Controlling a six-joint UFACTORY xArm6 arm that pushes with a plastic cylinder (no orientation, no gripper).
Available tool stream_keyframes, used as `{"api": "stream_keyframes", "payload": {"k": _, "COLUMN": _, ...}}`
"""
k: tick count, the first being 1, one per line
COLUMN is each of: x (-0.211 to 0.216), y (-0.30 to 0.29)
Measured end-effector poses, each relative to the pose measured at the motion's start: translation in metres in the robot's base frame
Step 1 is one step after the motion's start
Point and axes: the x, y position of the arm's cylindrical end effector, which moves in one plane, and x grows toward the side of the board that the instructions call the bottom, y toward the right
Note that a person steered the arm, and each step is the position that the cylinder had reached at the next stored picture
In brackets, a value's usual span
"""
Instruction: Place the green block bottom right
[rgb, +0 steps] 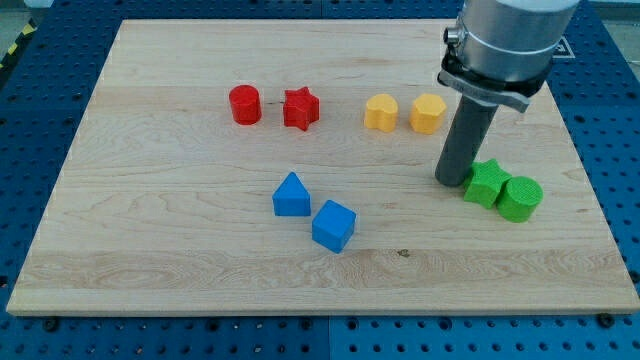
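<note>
A green star block (486, 183) and a green cylinder (520, 198) lie touching each other at the view's right, a little below mid-height of the wooden board (150, 250). My tip (453, 182) rests on the board just left of the green star, touching or almost touching it. The rod rises from there to the arm's grey body at the view's top right.
A red cylinder (245, 104) and a red star (300, 109) lie at upper middle left. A yellow rounded block (380, 112) and a yellow hexagon (428, 113) lie above my tip. Two blue blocks (292, 195) (334, 226) lie at lower centre.
</note>
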Motion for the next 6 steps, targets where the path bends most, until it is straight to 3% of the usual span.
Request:
{"api": "stream_keyframes", "payload": {"k": 2, "x": 0.003, "y": 0.06}}
{"api": "stream_keyframes", "payload": {"k": 3, "x": 0.002, "y": 0.061}}
{"api": "stream_keyframes", "payload": {"k": 5, "x": -0.039, "y": 0.066}}
{"api": "stream_keyframes", "payload": {"k": 6, "x": -0.024, "y": 0.073}}
